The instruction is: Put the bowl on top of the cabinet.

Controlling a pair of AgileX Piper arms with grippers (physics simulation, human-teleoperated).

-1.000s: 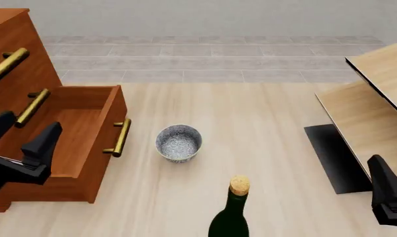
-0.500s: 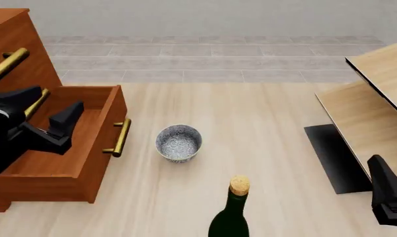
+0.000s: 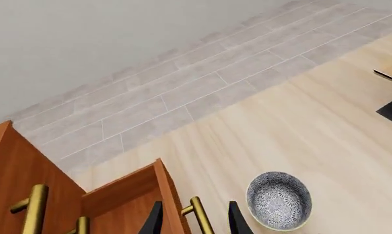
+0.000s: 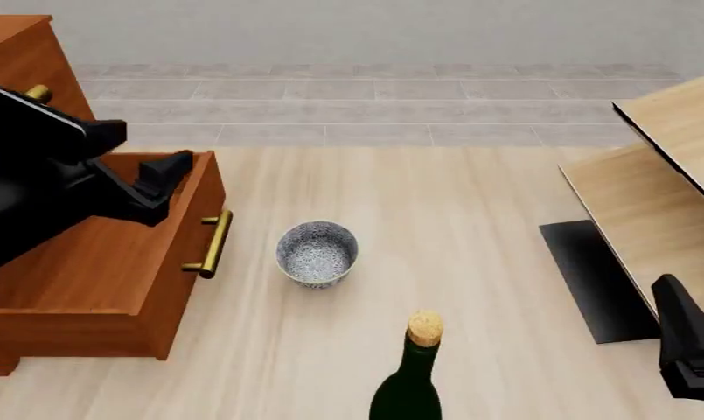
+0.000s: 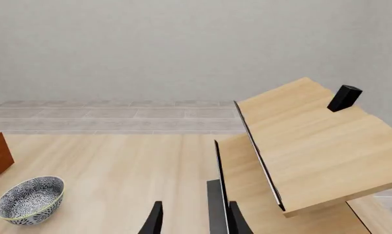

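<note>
The bowl (image 4: 317,253) is seen upright on the table (image 4: 469,262), just right of the open drawer (image 4: 118,254) of the cabinet (image 4: 25,70) and apart from its brass handle (image 4: 215,244); nothing is seen inside it. In the front view the left gripper (image 4: 153,179) is held above the drawer's far right corner, with its fingers spread and nothing held between them. In the left wrist view the two dark fingertips (image 3: 155,220) are seen well apart, straddling the drawer front and its handle (image 3: 200,217), with the bowl (image 3: 279,200) lying beside them on the table. The right gripper (image 4: 687,346) is shown at the lower right edge of the front view, near the pale furniture (image 4: 666,175); its fingertips (image 5: 151,219) appear parted in the right wrist view and nothing is gripped. In that view the bowl (image 5: 29,199) is seen far off to one side, well apart from the right gripper. A corked green bottle (image 4: 410,376) stands on the near edge of the table, between the two arms and nearer the camera than the bowl.
</note>
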